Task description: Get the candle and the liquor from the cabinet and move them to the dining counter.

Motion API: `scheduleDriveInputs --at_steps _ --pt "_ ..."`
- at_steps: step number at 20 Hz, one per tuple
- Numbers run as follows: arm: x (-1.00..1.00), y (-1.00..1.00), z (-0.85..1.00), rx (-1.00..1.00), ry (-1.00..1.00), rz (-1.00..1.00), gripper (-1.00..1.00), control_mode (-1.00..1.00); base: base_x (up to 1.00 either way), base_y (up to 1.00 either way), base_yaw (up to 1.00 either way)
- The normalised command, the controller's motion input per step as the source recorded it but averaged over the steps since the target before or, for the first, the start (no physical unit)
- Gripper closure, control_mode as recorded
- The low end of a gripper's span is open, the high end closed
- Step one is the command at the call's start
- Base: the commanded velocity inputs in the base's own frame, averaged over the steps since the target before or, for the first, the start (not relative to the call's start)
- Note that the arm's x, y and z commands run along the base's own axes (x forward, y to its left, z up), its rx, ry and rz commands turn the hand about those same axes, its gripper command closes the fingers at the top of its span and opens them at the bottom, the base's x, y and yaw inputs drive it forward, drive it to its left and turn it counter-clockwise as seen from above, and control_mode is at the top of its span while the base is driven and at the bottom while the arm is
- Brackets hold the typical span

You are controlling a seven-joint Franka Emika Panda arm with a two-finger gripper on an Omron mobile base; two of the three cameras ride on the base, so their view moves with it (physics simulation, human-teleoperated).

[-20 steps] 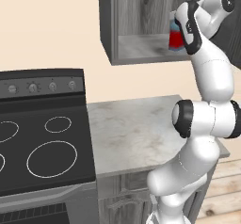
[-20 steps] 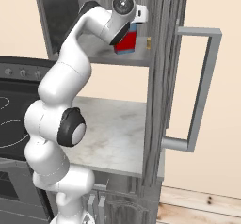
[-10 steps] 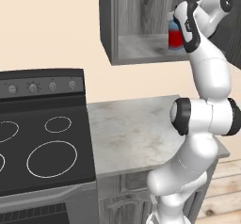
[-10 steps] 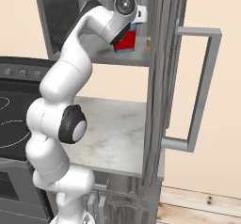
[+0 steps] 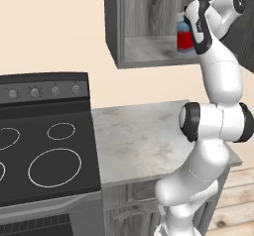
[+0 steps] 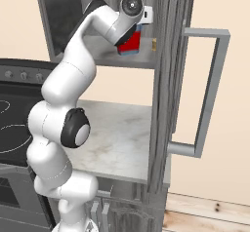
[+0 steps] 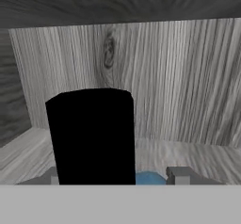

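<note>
Open cabinet (image 5: 149, 27) above the marbled tabletop (image 5: 144, 136). The liquor (image 6: 131, 42) stands on the cabinet shelf near its front edge. The end effector (image 7: 113, 176) straddles the bottle's black cap (image 7: 92, 136); its fingers (image 7: 179, 175) appear partly closed, though contact cannot be confirmed.

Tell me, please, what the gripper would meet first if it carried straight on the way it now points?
Probably the liquor: its black cap stands right ahead between the fingertips of the gripper, with the cabinet back wall behind it; exact depth is unclear.
</note>
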Motion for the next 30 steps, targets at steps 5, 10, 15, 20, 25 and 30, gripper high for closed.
scheduleDriveInputs --at_steps 5,10,15,20,25,30 --pt "-0.17 -0.02 -0.01 0.0 0.0 0.03 1.0 -1.0 0.0 0.0 0.0" --pt "-0.47 -0.01 -0.04 0.03 0.0 0.0 1.0 -1.0 0.0 0.0 0.0" --pt "-0.7 0.07 -0.06 0.06 -0.03 0.0 1.0 -1.0 0.0 0.0 0.0" --pt "-0.73 0.27 0.0 0.04 -0.1 0.0 1.0 -1.0 0.0 0.0 0.0" --pt "-0.66 0.38 0.0 0.03 -0.07 0.0 1.0 -1.0 0.0 0.0 0.0" --pt "-0.72 0.38 0.0 0.0 -0.03 0.0 1.0 -1.0 0.0 0.0 0.0"
